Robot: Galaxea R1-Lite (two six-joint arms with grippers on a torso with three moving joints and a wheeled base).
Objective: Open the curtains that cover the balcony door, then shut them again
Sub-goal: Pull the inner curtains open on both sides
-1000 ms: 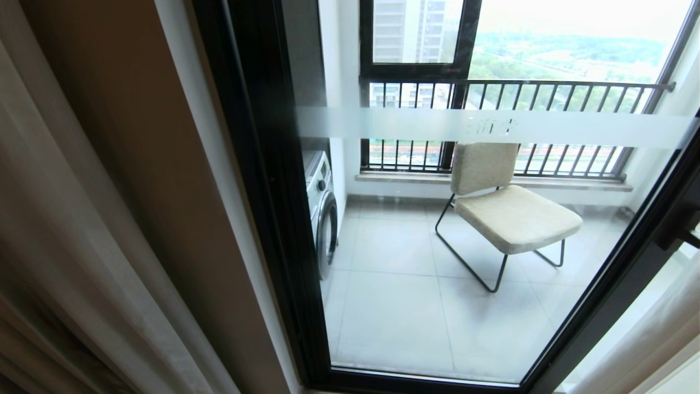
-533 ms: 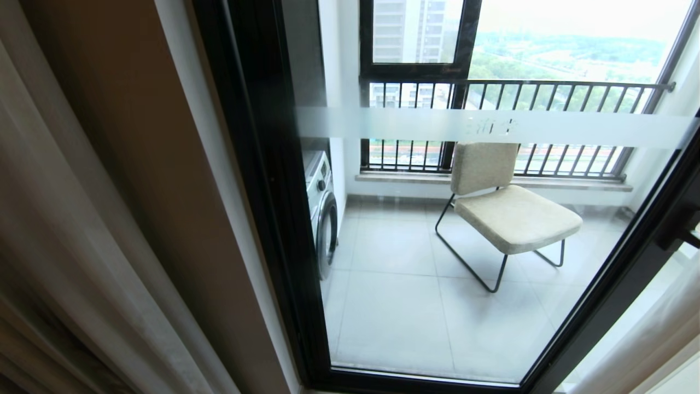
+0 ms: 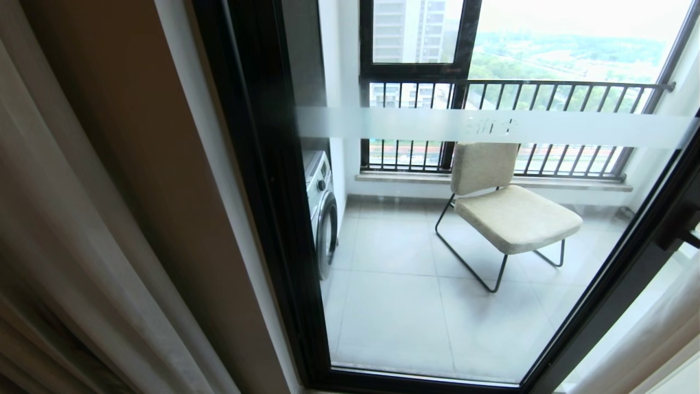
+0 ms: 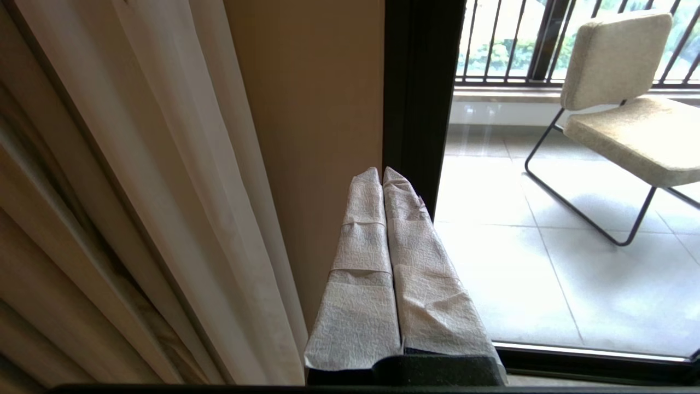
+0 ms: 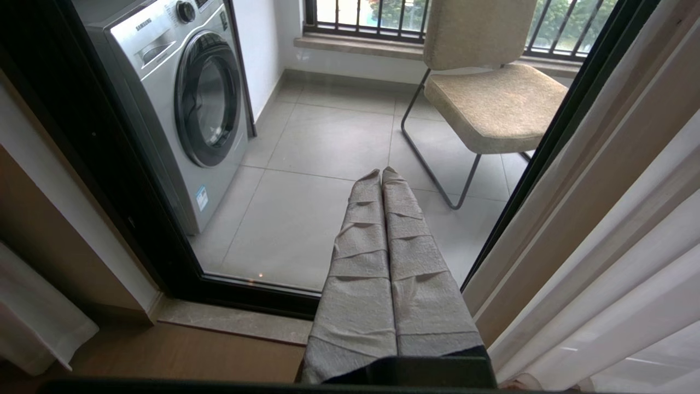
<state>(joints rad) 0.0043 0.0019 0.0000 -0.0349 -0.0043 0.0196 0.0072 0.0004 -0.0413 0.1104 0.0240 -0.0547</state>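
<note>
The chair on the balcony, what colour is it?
Beige cushions on a thin black frame; the chair shows best in the head view.

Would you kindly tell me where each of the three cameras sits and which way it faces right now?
Head view: on the robot's head, looking forward and down through the black-framed glass balcony door at the beige cushioned chair; no arm shows.
Left wrist view: behind the shut left gripper, facing the cream floor-length curtains and the door frame.
Right wrist view: behind the shut right gripper, facing the silver front-loading washing machine.
Shared: all three show the chair; head and right wrist views share the washing machine.
</note>
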